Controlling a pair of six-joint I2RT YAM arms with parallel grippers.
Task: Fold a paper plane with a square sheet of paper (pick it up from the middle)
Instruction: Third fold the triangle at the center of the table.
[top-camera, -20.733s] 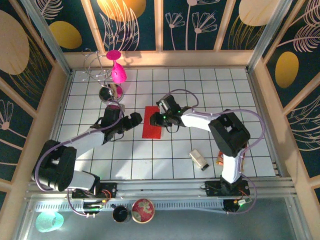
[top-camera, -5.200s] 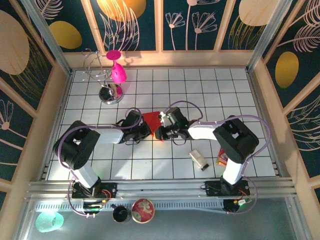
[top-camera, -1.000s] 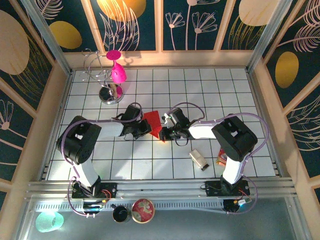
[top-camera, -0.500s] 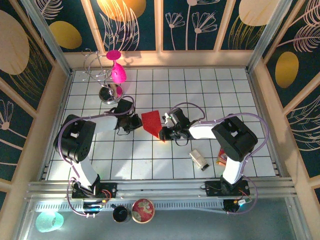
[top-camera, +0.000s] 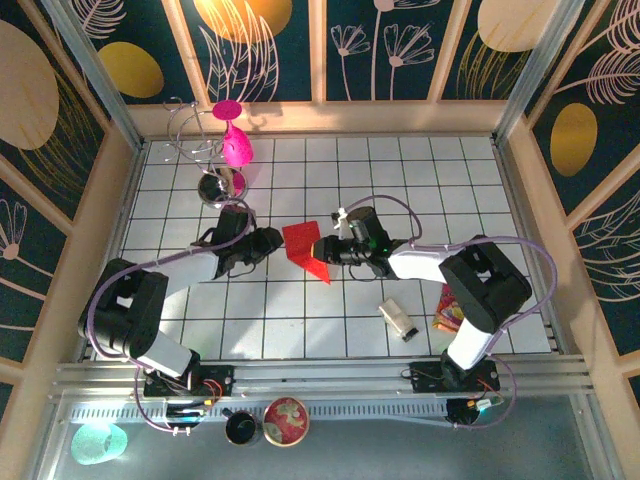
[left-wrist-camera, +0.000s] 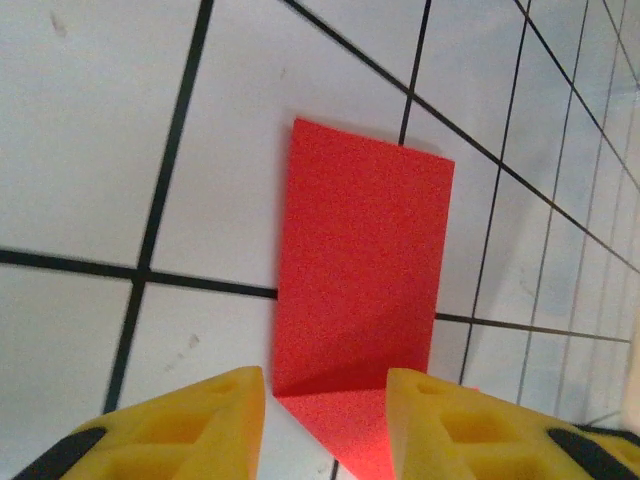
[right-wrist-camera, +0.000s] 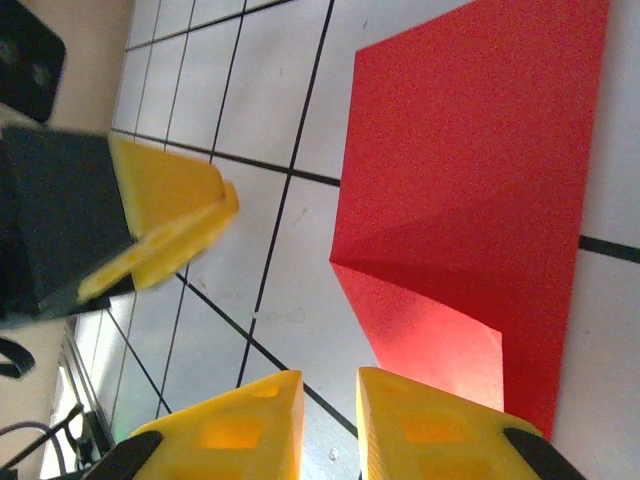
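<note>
The red paper (top-camera: 303, 243) lies near the middle of the tiled desk (top-camera: 300, 320), between the two hands. It is already partly folded, with a straight edge at the far end and a point toward the near side.

The left hand (top-camera: 272, 240) sits low just beside the paper's left edge. From its wrist camera, the yellow fingers (left-wrist-camera: 210, 415) stand well apart with nothing between them. The paper (left-wrist-camera: 365, 260) stretches flat ahead of them, with a crease across its near end. I can't tell whether the fingers touch it.

The right hand (top-camera: 320, 250) is at the paper's right edge, pointing left. Its fingers (right-wrist-camera: 250, 425) are parted only a little, and the narrow gap holds nothing. In its wrist view, the paper (right-wrist-camera: 470, 180) shows a crease and a paler flap close by the fingertips. The left hand (right-wrist-camera: 175, 215) faces it across the paper.

Over at the far left, a magenta goblet (top-camera: 237, 147) hangs on a wire stand (top-camera: 214, 187). A small box (top-camera: 398, 318) lies on the near right, and a snack packet (top-camera: 443, 318) peeks out beside the right arm.
</note>
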